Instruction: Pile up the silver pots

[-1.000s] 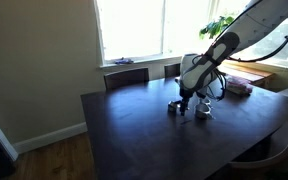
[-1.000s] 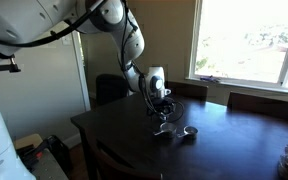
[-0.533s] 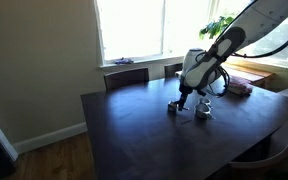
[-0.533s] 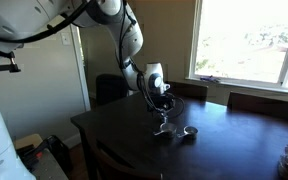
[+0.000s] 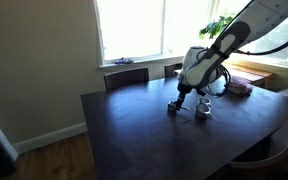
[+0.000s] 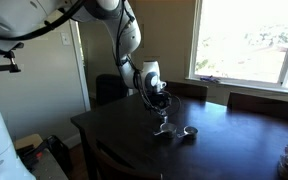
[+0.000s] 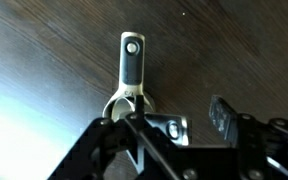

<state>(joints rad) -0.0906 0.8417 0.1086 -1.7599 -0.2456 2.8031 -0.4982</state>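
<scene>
Silver pot on the dark wooden surface: its short handle, with a round silver stud near the tip, points away from the tool, which hangs right over the pot's bowl and hides most of it in the wrist view. The jaws are not clamped on the pot, but whether they stand wide or narrow cannot be told. In both exterior views the pot lies toward the middle of the surface, directly beneath the tool. A second silver pot sits near it, not touching. The robot's arm slopes down to them from above. In an exterior view a pinkish stack rests farther back on the surface, near the bright window.
</scene>
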